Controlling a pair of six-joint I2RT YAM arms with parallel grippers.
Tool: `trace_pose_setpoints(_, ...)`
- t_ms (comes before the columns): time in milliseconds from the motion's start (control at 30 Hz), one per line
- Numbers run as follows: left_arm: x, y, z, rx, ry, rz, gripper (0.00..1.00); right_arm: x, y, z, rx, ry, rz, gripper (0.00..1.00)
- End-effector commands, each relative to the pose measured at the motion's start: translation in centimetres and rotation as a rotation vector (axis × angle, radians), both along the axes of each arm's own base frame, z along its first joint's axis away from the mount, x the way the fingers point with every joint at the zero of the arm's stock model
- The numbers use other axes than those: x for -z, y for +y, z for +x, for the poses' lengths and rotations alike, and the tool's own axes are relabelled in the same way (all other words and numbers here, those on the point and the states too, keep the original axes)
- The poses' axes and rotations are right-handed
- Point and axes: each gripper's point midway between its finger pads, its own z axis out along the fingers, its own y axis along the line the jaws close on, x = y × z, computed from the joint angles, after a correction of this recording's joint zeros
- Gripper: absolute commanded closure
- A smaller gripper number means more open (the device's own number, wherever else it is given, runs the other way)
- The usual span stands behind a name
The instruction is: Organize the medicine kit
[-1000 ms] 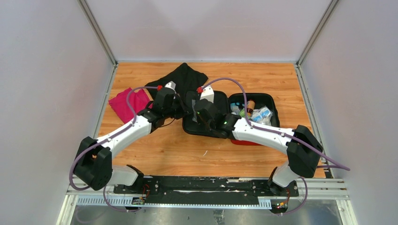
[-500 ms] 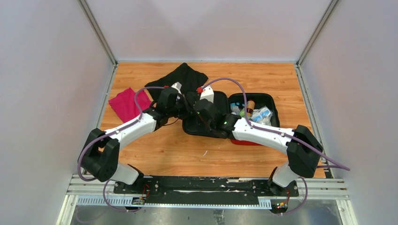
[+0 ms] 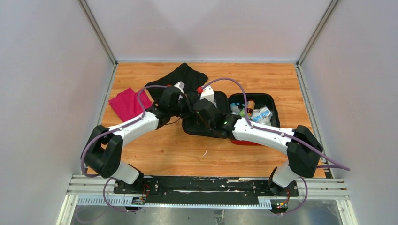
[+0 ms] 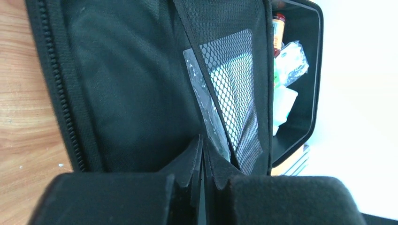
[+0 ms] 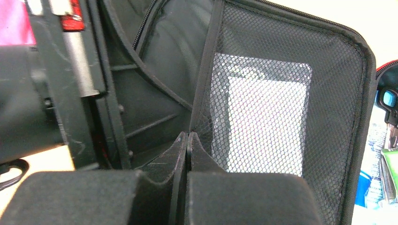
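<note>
**A:** Where is the kit?

**B:** The rounded-square red zip-around soft medicine kit [image 3: 263, 96] lies opened flat at the centre of the overhead frame, on the wooden surface [image 3: 187, 150]. Its lid half is on the left, and its deeper half on the right is crammed with small bottles and packets [image 3: 253, 112]. A black cloth [image 3: 180, 75] lies just above it in the frame, and a magenta cloth [image 3: 126, 104] further left.

**A:** And the claws?

**B:** Both are down in the lid half, close together. The left claw [image 4: 202, 143] has its jaws all but together. Its tips are at the near end of a flat clear plastic packet [image 4: 199, 86] that pokes out from under the black mesh pocket [image 5: 328, 93]. Whether it nips the packet I cannot tell. The right claw [image 5: 187, 136] is pressed fully together right at the pocket's edge band, and again I cannot tell if fabric is caught.

**A:** Why there?

**B:** My guess is that one works the pocket mouth while the other feeds the packet under the mesh, so it lies flat once the lid folds over.

**A:** Any risk?

**B:** The packet looks slippery and the mesh springy, so it could creep back out
</note>
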Motion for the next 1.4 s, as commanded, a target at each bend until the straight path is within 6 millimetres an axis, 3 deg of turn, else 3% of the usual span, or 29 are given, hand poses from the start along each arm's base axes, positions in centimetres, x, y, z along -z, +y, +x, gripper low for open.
trace_pose_setpoints(0, -4.1, 1.0, 0.7, -0.024, -0.111, 0.010, 0.91, -1.7, -0.4, 0.4, 0.031, -0.032, 0.041, 1.00)
trace_pose_setpoints(200, -7.9, 5.7, 0.3, -0.153, -0.221, 0.129, 0.88, -1.7, -0.8, 0.6, 0.054, -0.036, 0.022, 1.00)
trace_pose_setpoints(267, -8.0, 8.3, -0.1, -0.241, -0.230, 0.194, 0.86, -1.8, -0.9, 0.8, 0.062, -0.039, 0.017, 1.00)
trace_pose_setpoints(400, -5.8, 12.8, -1.5, -0.395, -0.213, 0.270, 0.79, -2.1, -1.2, 0.9, 0.078, -0.047, 0.016, 1.00)
trace_pose_setpoints(567, -1.7, 14.3, -2.6, -0.423, -0.133, 0.276, 0.76, -2.8, -1.8, 1.0, 0.095, -0.058, 0.012, 1.00)
trace_pose_setpoints(700, 1.0, 13.1, -2.7, -0.369, -0.101, 0.242, 0.70, -3.5, -2.4, 0.9, 0.114, -0.072, 0.015, 1.00)
trace_pose_setpoints(867, 2.1, 8.2, -2.0, -0.142, -0.090, 0.136, 0.64, -4.1, -3.2, 0.9, 0.139, -0.086, 0.032, 1.00)
trace_pose_setpoints(1000, 0.9, 4.3, -0.9, 0.014, -0.116, 0.018, 0.62, -4.3, -3.7, 0.9, 0.151, -0.086, 0.045, 1.00)
trace_pose_setpoints(1167, -2.1, 2.0, 0.1, 0.092, -0.187, -0.050, 0.60, -4.9, -5.2, 0.9, 0.189, -0.099, 0.050, 1.00)
trace_pose_setpoints(1367, -3.4, 0.1, 0.3, 0.140, -0.208, -0.070, 0.59, -6.0, -7.1, 0.8, 0.183, -0.074, 0.078, 0.71)
